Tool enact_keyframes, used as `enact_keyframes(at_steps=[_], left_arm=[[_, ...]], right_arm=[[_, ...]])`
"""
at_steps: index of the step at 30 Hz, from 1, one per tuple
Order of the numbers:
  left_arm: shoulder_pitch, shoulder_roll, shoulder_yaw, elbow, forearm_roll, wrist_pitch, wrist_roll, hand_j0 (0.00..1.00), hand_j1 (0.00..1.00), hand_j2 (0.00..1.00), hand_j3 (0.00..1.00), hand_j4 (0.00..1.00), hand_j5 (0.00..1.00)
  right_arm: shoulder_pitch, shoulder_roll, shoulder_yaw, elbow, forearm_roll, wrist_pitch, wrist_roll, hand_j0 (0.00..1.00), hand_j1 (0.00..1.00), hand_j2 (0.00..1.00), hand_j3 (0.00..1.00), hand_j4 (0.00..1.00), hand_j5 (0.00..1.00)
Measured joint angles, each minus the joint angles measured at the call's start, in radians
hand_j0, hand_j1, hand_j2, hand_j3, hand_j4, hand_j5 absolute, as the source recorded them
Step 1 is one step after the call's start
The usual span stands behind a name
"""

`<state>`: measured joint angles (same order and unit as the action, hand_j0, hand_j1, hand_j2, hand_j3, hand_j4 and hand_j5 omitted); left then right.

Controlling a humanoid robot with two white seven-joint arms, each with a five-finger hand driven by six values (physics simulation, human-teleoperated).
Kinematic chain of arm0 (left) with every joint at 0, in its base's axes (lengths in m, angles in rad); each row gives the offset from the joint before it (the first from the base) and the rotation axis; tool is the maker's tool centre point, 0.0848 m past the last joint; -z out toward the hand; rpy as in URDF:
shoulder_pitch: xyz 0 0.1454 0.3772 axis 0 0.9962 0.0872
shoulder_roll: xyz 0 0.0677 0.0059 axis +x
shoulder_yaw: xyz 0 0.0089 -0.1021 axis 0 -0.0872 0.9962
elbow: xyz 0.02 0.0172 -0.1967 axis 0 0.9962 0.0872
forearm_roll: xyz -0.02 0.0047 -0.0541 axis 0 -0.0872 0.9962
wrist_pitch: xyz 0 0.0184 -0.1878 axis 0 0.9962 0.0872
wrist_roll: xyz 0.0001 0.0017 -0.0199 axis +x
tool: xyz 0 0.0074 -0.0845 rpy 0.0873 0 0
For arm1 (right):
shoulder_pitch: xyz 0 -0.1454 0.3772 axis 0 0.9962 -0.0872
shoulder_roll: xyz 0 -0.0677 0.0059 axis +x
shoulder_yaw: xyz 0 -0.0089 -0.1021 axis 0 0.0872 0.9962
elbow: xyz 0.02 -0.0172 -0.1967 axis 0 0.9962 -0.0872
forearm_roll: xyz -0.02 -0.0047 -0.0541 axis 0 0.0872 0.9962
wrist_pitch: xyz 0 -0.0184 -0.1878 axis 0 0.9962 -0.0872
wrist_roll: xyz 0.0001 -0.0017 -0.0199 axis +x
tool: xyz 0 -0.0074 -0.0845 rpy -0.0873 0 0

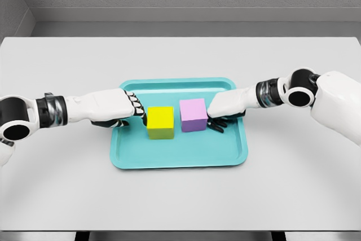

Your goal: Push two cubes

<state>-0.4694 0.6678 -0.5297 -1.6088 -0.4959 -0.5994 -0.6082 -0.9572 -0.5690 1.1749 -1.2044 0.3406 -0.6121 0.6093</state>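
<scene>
Grey walls back a wide white tabletop [180, 196], and near its middle lies a shallow teal plastic tray [179, 159] with rounded corners. On the tray stand a yellow cube [161, 122] and a lilac-pink cube [193, 114], side by side with a narrow gap between them. The left hand [121, 108] lies flat with its fingers extended toward the yellow cube's outer face, tips at or just touching it; the right hand [225, 108] does likewise at the pink cube's outer face, fingers stretched and holding nothing. The pushing step looks to be in hand, with both palms set to drive inward. Next, each arm probably needs a steady, level shove toward the centre, keeping the cubes from twisting as the gap closes.
</scene>
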Motion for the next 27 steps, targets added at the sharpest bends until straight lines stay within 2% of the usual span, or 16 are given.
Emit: enact_keyframes(at_steps=[16,27], left_arm=[[0.008,0.004,-0.006,-0.003,0.019,0.012,0.003,0.64,0.64,0.64,0.64,0.64,0.64],[0.011,0.06,-0.001,-0.073,0.036,-0.014,-0.003,0.64,0.64,0.64,0.64,0.64,0.64]], right_arm=[[0.002,-0.003,0.008,0.003,-0.026,0.001,0.002,0.15,0.15,0.15,0.15,0.15,0.15],[-0.026,-0.004,0.003,0.049,-0.112,0.002,0.029,0.16,0.16,0.16,0.16,0.16,0.16]])
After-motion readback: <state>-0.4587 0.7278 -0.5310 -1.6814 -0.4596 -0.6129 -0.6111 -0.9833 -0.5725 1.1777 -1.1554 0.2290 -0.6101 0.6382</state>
